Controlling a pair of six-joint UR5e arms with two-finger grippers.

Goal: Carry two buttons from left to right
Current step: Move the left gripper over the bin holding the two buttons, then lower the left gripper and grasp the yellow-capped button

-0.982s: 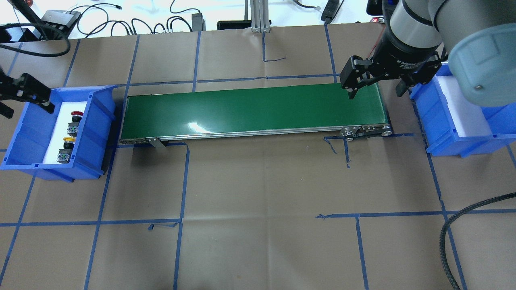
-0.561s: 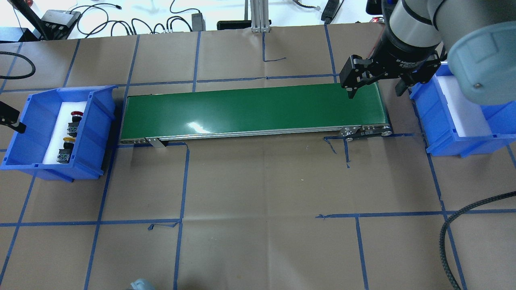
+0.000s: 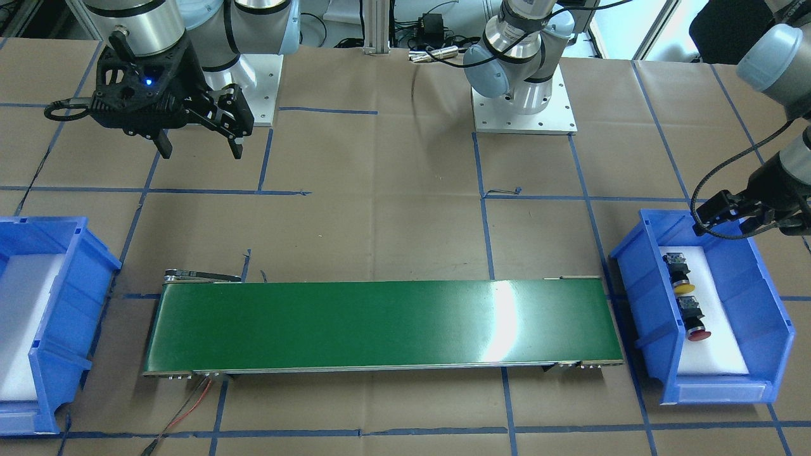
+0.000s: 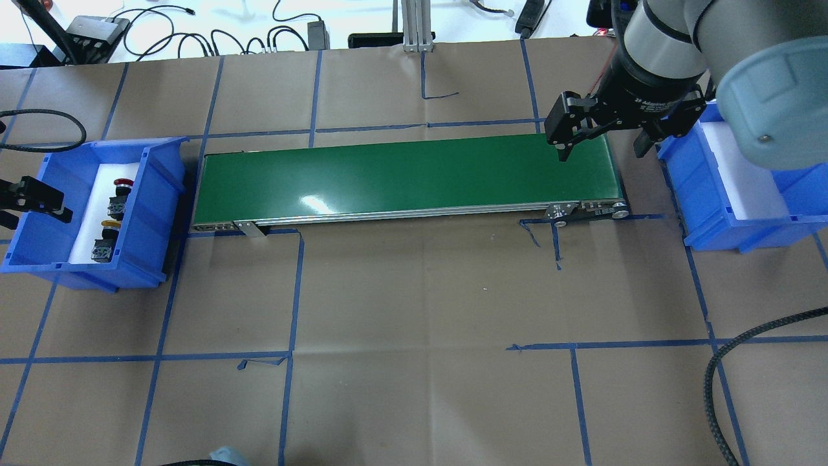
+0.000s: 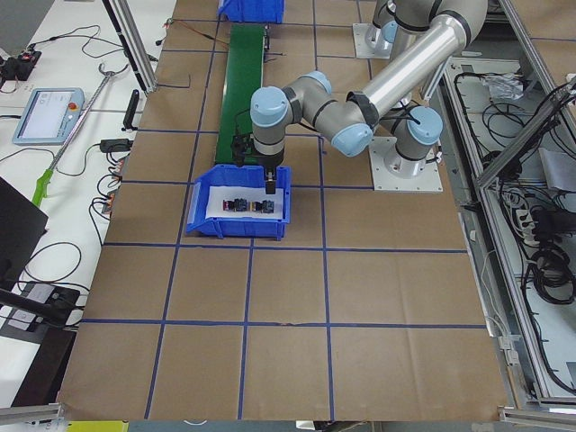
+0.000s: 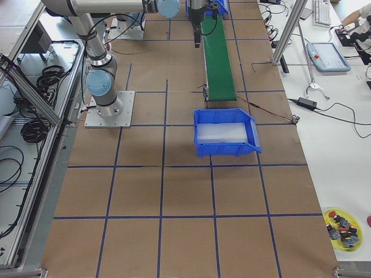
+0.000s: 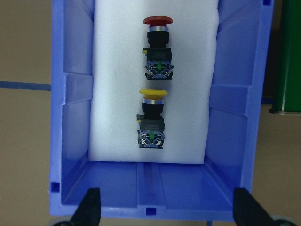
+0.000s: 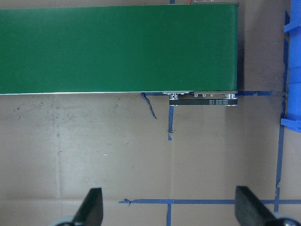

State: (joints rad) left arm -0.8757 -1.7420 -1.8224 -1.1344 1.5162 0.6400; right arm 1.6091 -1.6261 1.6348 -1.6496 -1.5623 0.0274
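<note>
The red-capped button point(image 4: 121, 184) and the yellow-capped button point(image 4: 110, 224) lie side by side on white foam in the left blue bin point(image 4: 152, 213). The left wrist view shows both from above, the red one point(image 7: 157, 28) beyond the yellow one point(image 7: 154, 101). My left gripper point(image 4: 35, 217) is open and empty above the bin's outer wall, apart from both buttons; in the left wrist view point(image 7: 167, 212) its fingers straddle the bin's near wall. My right gripper point(image 4: 601, 152) is open and empty above the table beside the right end of the green conveyor belt point(image 4: 407, 178).
The right blue bin point(image 4: 737, 188) with a white foam floor stands just right of the belt. A black braided cable point(image 4: 744, 362) loops over the table at the near right. A yellow dish point(image 6: 342, 227) with spare buttons sits far off in the exterior right view.
My left gripper has moved from the bin's far left corner toward the near side, slipping almost out of view, and now hangs over the bin's outer wall. The right gripper has hardly moved.
</note>
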